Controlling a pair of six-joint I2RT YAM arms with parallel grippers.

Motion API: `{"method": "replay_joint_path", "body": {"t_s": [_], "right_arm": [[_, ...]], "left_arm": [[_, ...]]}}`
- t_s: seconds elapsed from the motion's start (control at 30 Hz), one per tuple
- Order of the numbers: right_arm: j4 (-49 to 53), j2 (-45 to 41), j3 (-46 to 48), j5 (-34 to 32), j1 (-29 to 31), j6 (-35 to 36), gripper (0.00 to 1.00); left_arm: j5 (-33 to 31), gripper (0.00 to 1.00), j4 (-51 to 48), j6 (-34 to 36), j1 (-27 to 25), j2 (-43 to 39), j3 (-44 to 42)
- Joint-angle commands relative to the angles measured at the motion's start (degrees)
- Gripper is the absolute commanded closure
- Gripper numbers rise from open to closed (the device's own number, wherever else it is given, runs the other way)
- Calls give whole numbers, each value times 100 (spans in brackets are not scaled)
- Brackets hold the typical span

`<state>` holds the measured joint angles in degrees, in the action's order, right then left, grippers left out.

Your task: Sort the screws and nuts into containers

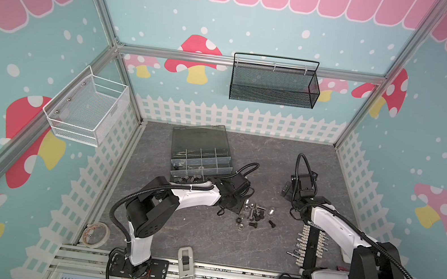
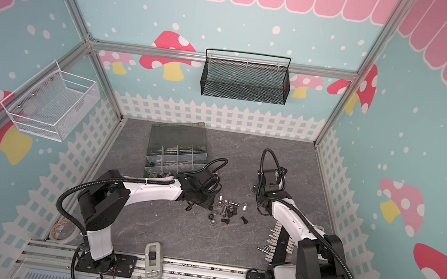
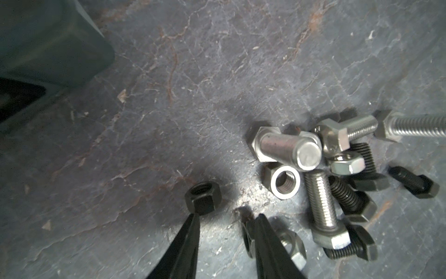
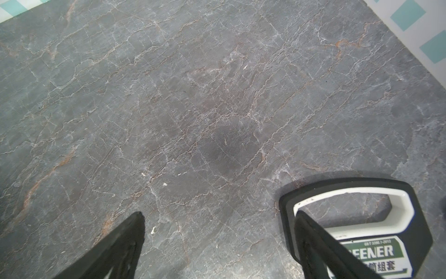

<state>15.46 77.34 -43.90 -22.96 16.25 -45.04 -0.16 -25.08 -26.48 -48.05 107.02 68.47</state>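
A heap of black and silver screws [image 1: 255, 213] [image 2: 228, 209] and nuts lies mid-floor in both top views. My left gripper [image 3: 226, 216] hangs low at the heap's edge, open, with bare floor between its fingers. A black nut [image 3: 202, 198] sits at the tip of one finger, and a silver nut [image 3: 292, 244] lies behind the other. Silver screws [image 3: 287, 151] and black ones [image 3: 350, 195] are piled just beyond. The organizer box [image 1: 199, 154] stands open behind the left arm; its containers [image 1: 201, 161] show, one holding dark pieces [image 1: 187, 178]. My right gripper [image 4: 218, 215] is open over bare floor.
A black-and-white tool card [image 4: 350, 193] lies by one right finger. A socket set [image 1: 311, 244] lies under the right arm. A tape roll [image 1: 94, 233] and a grey device [image 1: 186, 262] sit at the front edge. A black mesh basket [image 1: 275, 82] and a white wire basket [image 1: 86, 110] hang on the walls.
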Motion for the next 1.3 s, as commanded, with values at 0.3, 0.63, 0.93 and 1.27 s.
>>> {"method": "replay_joint_path", "body": {"t_s": [0.3,0.63,0.93,1.27], "right_arm": [[20,4,-4,-91,37,-39,3],[18,6,15,-86,34,-36,3],[25,-37,58,-116,36,-18,3],[22,-54,58,-107,36,-49,3]], "left_arm": [[-220,54,-286,-639,32,-256,27],[-377,53,-288,-751,41,-135,33],[-675,56,-588,-218,177,154,357],[-445,56,-692,195,209,328,555]]}}
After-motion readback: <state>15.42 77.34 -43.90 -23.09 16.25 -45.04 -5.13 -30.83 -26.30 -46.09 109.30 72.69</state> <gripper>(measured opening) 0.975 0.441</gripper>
